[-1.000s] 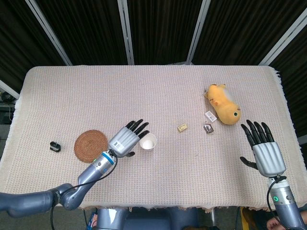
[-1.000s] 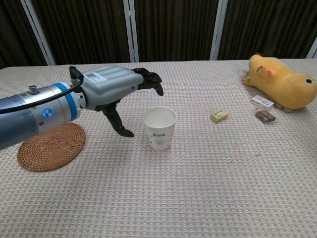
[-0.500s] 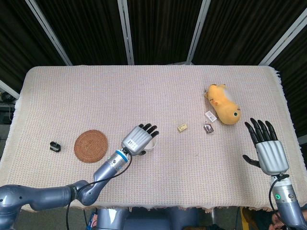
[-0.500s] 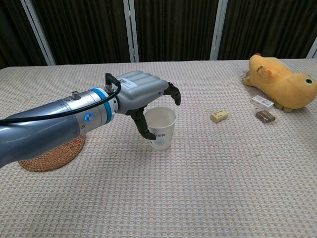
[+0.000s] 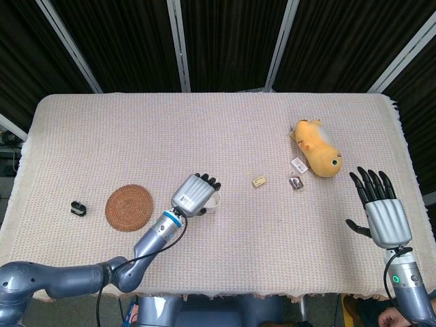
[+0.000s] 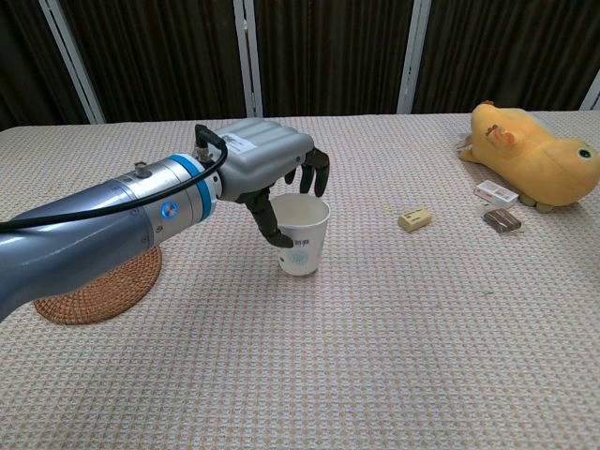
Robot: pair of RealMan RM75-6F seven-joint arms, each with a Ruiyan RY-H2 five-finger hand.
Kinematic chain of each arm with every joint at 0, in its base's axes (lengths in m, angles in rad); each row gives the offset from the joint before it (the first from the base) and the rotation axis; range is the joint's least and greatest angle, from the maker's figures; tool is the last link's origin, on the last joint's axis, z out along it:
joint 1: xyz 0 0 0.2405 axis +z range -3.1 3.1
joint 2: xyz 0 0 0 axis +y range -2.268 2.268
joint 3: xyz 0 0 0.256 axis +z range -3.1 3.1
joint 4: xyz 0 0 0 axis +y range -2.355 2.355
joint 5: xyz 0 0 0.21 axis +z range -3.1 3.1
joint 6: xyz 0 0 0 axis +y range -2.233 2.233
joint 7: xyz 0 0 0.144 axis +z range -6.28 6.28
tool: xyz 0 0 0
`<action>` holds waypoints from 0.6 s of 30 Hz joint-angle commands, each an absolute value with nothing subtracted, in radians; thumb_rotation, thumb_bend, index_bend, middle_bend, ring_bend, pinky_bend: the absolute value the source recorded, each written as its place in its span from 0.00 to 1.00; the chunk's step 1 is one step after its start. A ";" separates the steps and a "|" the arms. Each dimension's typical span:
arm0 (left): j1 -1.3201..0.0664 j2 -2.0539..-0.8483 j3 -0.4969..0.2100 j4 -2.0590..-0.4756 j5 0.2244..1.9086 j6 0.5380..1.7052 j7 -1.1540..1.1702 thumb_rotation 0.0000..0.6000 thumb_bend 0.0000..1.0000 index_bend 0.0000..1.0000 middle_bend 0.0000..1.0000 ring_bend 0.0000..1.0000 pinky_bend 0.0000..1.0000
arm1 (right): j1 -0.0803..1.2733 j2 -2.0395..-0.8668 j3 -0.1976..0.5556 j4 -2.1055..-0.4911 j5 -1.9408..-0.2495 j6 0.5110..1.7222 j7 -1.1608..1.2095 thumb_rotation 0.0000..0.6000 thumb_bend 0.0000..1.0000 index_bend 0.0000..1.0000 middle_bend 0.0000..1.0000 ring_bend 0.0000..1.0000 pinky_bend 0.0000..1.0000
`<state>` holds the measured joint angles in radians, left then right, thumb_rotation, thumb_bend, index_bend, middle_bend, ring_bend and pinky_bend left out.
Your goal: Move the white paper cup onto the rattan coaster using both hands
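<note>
Left hand (image 6: 255, 164) is on the white paper cup (image 6: 303, 236), palm over the rim, fingers curled down past the far edge and the thumb hooked against the near wall, so it grips the cup from above. The cup stands upright on the tablecloth (image 5: 225, 136), tilted a touch, just beside the rattan coaster (image 5: 129, 208) but apart from it. The left forearm reaches in low from the near left corner. Right hand (image 5: 383, 212) is released, fingers spread and straight, palm down, hovering at the near right edge and holding nothing. A yellow plush toy (image 5: 317, 148) lies well apart from the cup.
</note>
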<state>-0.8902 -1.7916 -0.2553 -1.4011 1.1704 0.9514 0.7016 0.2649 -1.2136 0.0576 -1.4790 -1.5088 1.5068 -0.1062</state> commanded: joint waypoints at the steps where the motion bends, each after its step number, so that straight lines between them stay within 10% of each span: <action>1: -0.884 -1.765 -0.266 -1.433 1.173 0.975 0.695 1.00 0.04 0.39 0.41 0.37 0.53 | 0.264 -1.213 0.059 -1.480 -1.511 1.506 -0.106 1.00 0.00 0.00 0.00 0.00 0.00; 18: -0.682 -1.358 -0.124 -1.597 1.243 1.061 0.553 1.00 0.04 0.41 0.41 0.37 0.53 | 0.249 -1.207 0.060 -1.517 -1.549 1.512 -0.124 1.00 0.00 0.00 0.00 0.00 0.00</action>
<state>-0.7201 -1.3978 -0.1609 -1.5926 1.2125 1.0483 0.5990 0.2496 -1.2072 0.0595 -1.5151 -1.5478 1.5115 -0.1228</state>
